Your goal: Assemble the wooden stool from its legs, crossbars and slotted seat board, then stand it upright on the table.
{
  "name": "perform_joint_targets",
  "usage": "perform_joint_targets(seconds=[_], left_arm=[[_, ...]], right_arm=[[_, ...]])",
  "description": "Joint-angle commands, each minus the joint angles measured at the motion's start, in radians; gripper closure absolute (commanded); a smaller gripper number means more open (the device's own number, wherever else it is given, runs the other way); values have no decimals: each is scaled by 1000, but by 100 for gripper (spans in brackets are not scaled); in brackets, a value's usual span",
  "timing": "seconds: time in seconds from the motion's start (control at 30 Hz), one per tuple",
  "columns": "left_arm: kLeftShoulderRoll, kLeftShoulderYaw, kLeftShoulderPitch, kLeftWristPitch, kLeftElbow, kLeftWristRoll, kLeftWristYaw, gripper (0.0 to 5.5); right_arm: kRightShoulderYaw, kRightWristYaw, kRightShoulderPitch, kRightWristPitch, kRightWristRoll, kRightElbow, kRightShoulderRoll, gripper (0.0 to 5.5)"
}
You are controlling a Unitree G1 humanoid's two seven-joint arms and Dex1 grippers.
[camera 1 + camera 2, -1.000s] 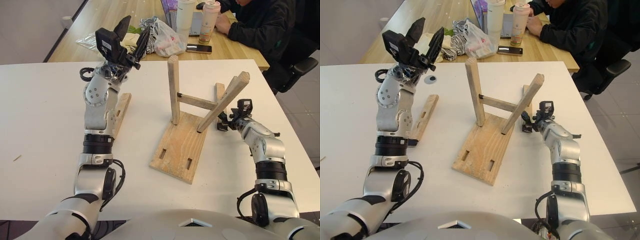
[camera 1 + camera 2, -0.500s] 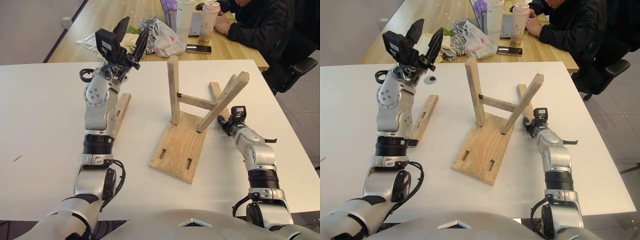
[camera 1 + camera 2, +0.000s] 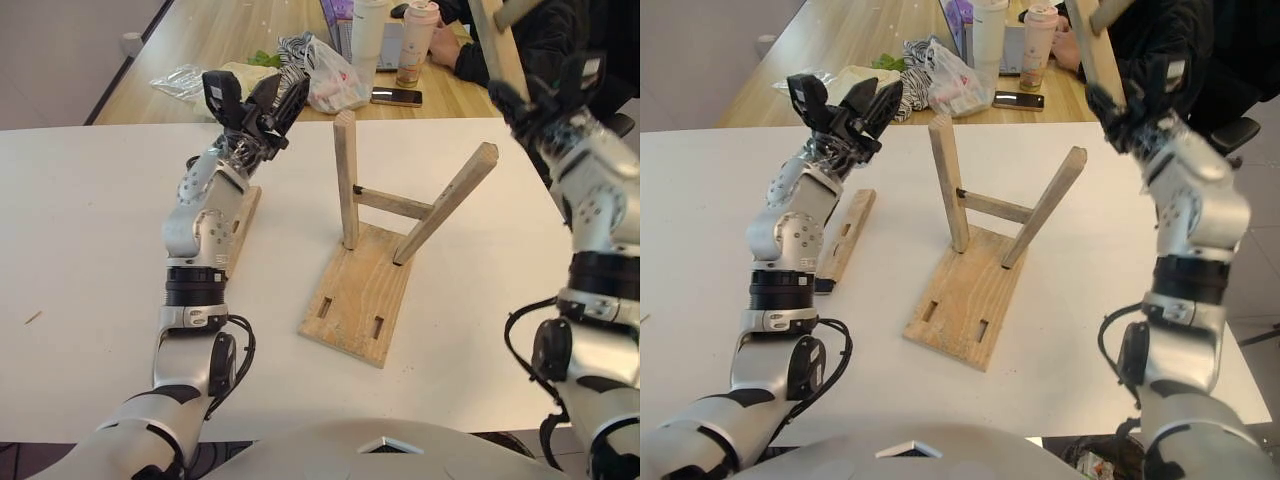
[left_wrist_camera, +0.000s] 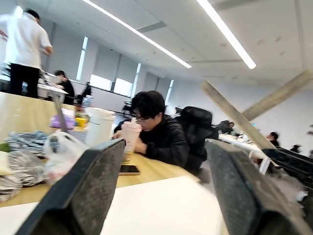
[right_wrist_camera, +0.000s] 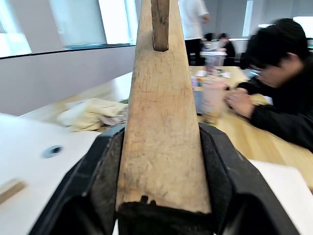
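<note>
Left tool [image 4: 165,152], jaws wide apart

1. left arm [image 3: 195,225]: stretched forward over the table, elbow low, forearm slanting up, wrist tipped forward
2. left gripper [image 3: 275,98]: fingers [image 4: 73,196] spread wide apart, pointing away from the body
3. right arm [image 3: 600,200]: held high at the right side, forearm near upright
4. right gripper [image 3: 530,98]: jaws clamped on both flat sides of a wooden leg [image 3: 492,40], which points up and is carried aloft
</note>
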Motion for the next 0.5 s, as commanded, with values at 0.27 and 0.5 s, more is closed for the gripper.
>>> perform_joint_targets(seconds=[0.27, 0.5], left_arm=[[-57, 65, -48, 265, -132, -394, -148, 96], [-100, 122, -135, 286, -75, -525, -132, 93]], right_arm=[[-11, 112, -337, 570, 398, -143, 5, 349], [-70, 15, -280, 745, 586, -244, 122, 349]])
